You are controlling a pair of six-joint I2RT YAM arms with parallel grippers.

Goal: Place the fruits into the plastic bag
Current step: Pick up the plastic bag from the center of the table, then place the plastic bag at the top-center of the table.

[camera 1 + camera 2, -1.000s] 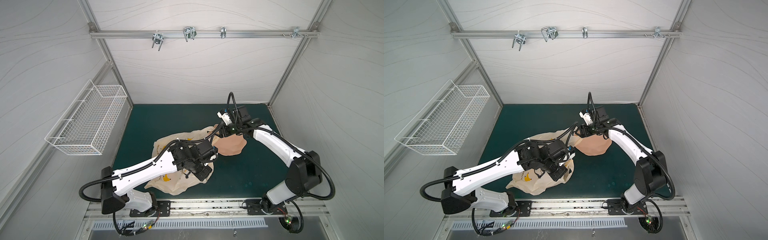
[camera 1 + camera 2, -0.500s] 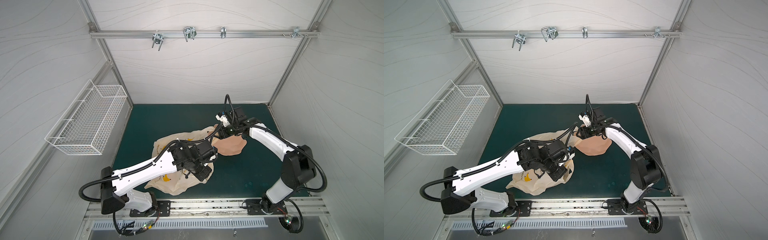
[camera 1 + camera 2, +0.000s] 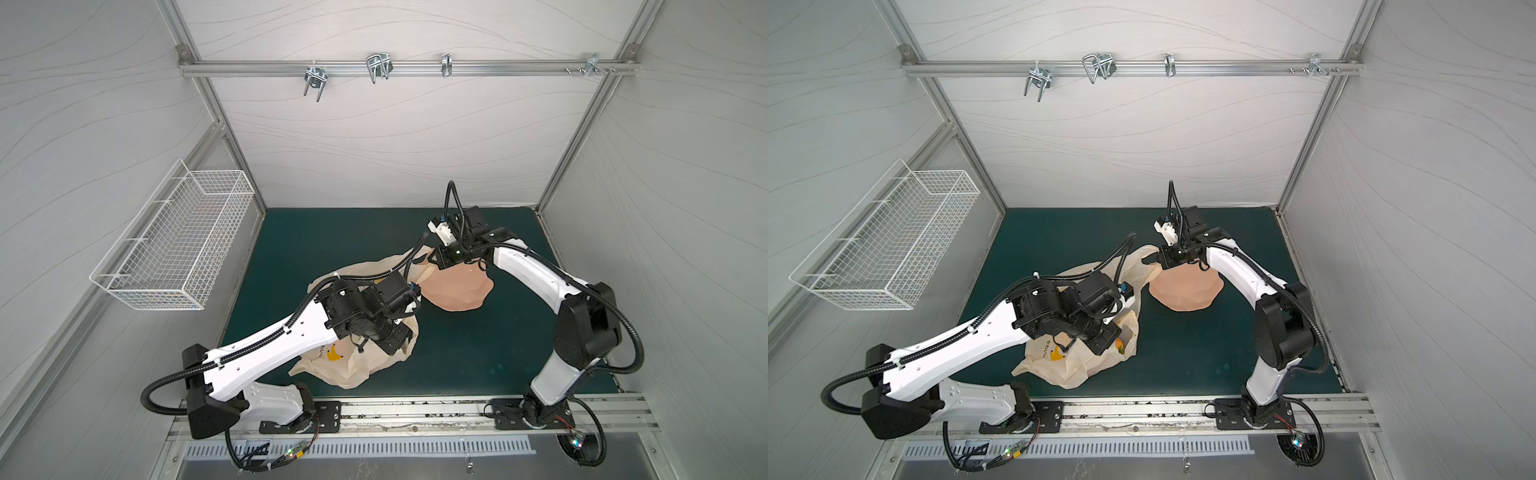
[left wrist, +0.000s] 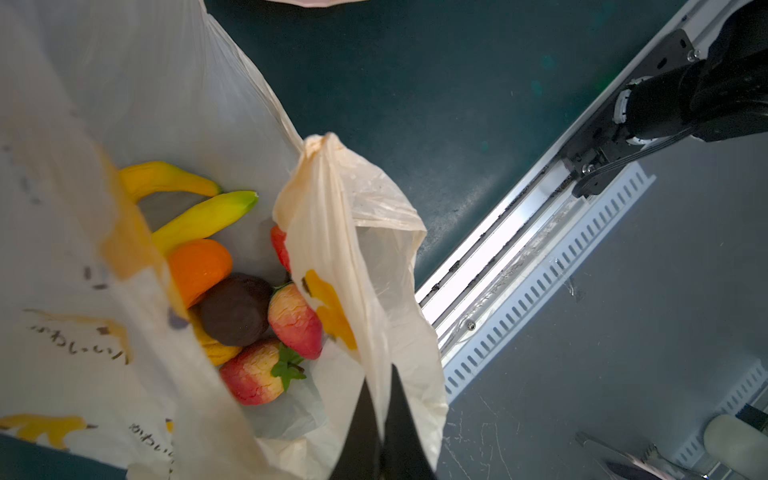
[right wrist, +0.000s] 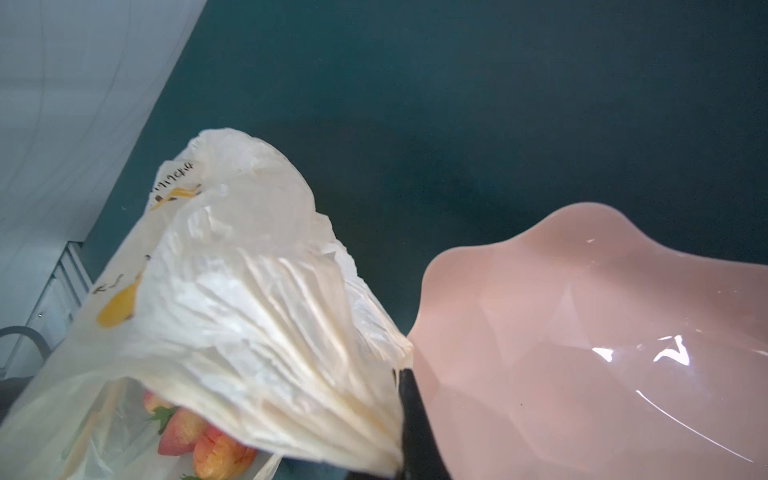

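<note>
The cream plastic bag (image 3: pixel 353 368) (image 3: pixel 1067 368) printed with bananas lies on the green mat under my left arm. In the left wrist view its mouth (image 4: pixel 353 208) gapes. Inside lie the fruits: yellow bananas (image 4: pixel 203 216), an orange (image 4: pixel 199 266), a dark brown piece (image 4: pixel 235 309) and two strawberries (image 4: pixel 295 322) (image 4: pixel 253 372). My left gripper (image 4: pixel 380 374) (image 3: pixel 397 345) is shut on the bag's rim. My right gripper (image 5: pixel 401 374) (image 3: pixel 432 259) is shut on the gathered far edge of the bag (image 5: pixel 249 291), beside the dish. Strawberries (image 5: pixel 183 432) show under that edge.
An empty wavy pink dish (image 3: pixel 457 286) (image 3: pixel 1183 286) (image 5: pixel 582 332) sits on the mat right of the bag, touching it. A white wire basket (image 3: pixel 178 245) hangs on the left wall. The metal rail (image 4: pixel 519 249) runs along the mat's front edge.
My right gripper has moved a little left to the bag's far edge and closed on it. The left arm has moved a little left with the rim in its grip.
</note>
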